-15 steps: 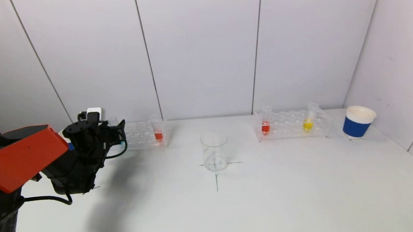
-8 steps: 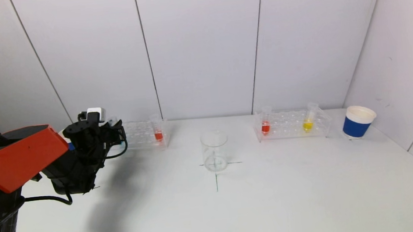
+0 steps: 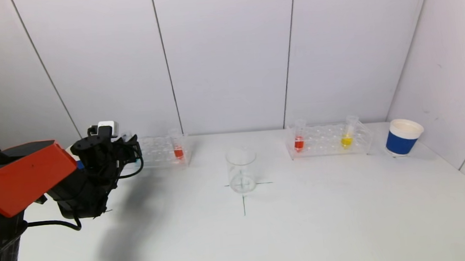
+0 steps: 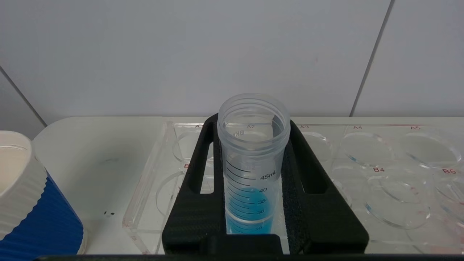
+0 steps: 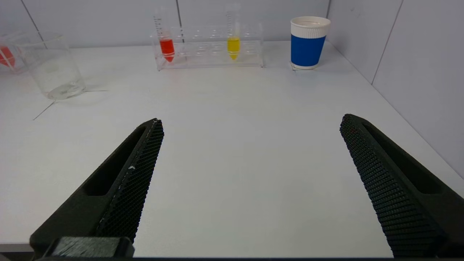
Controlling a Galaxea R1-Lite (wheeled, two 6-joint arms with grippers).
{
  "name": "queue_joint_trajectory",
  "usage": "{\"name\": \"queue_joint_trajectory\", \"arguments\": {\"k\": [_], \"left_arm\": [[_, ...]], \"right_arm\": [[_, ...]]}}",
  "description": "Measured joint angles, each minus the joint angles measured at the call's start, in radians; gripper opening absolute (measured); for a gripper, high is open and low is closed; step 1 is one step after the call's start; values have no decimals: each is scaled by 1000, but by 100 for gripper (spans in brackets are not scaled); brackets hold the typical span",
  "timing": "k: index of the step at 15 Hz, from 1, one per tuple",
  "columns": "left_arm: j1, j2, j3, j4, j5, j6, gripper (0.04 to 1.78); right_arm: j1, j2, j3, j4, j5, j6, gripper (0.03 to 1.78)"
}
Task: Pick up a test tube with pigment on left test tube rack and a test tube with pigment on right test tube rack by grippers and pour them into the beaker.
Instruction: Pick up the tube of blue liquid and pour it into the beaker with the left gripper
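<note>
My left gripper (image 3: pixel 128 149) is at the left end of the left clear rack (image 3: pixel 157 151). In the left wrist view it (image 4: pixel 253 123) is shut on an open tube with blue pigment (image 4: pixel 253 170), which stands upright in that rack (image 4: pixel 380 170). A tube with red pigment (image 3: pixel 178 151) stands at the rack's right end. The right rack (image 3: pixel 326 141) holds a red tube (image 3: pixel 298 142) and a yellow tube (image 3: pixel 346 140). The empty glass beaker (image 3: pixel 242 171) stands on a cross mark in the middle. My right gripper (image 5: pixel 250 123) is open and empty above the near table, out of the head view.
A blue and white paper cup (image 3: pixel 402 137) stands right of the right rack, near the side wall. Another such cup (image 4: pixel 29 203) stands just left of the left rack. A white wall runs right behind both racks.
</note>
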Motion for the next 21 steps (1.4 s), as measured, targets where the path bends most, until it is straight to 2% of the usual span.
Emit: {"name": "queue_joint_trajectory", "arguments": {"k": [9,16,21], "left_arm": [[1,-94,-1,94,0,-14,45],[-18,-242,-20,233,1,-14,45],[-62,-359,-58,371,16,-11,45]], "right_arm": [[0,0,0,0,0,0,177],[0,0,0,0,0,0,177],[0,0,0,0,0,0,177]]}}
